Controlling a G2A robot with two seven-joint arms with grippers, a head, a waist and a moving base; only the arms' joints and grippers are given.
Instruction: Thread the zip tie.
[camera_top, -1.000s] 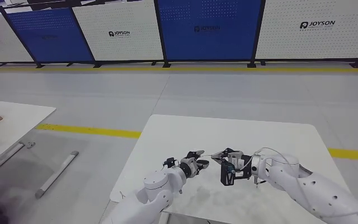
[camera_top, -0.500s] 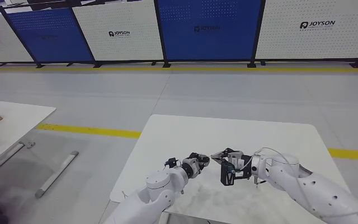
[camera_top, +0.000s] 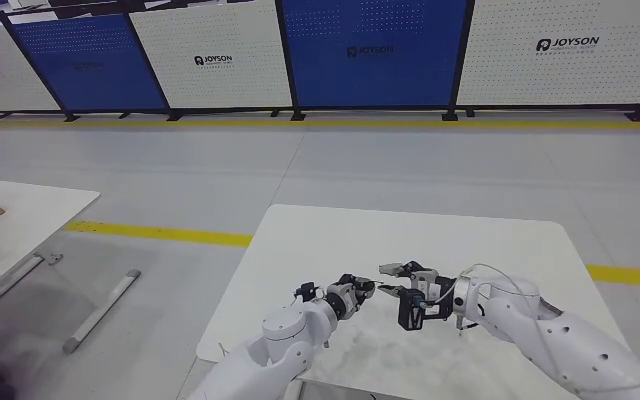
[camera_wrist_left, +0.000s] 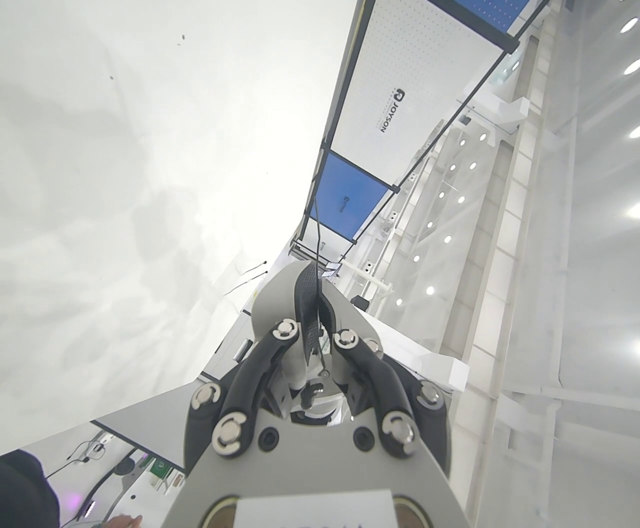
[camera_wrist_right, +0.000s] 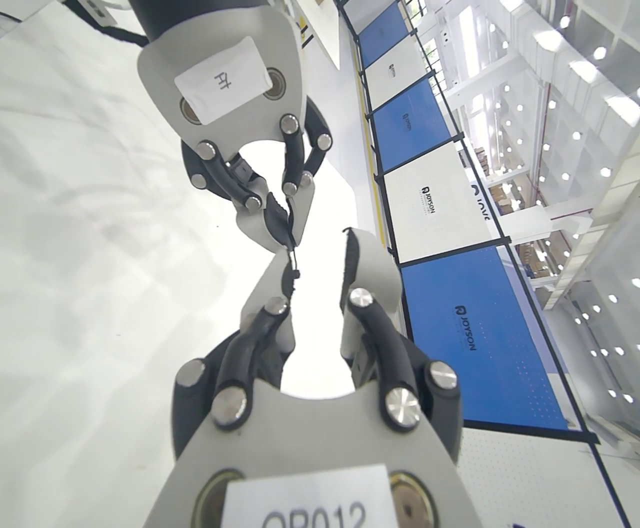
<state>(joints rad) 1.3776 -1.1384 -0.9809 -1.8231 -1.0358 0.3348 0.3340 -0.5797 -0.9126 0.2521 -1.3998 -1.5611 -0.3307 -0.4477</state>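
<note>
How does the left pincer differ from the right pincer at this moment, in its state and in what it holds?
The left pincer is shut, while the right pincer is open. The left pincer grips the zip tie; the right pincer grips nothing, and the tie's end lies beside one of its fingers. Both are above the white table, and they face each other tip to tip.

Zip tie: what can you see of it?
The zip tie is a thin black strip, plastic by its look, pinched between the shut fingers of the left gripper. A straight stretch sticks out past the fingertips. In the right wrist view, a short bit with a small blocky end lies close by one finger of the open right gripper; whether they touch is unclear.
</note>
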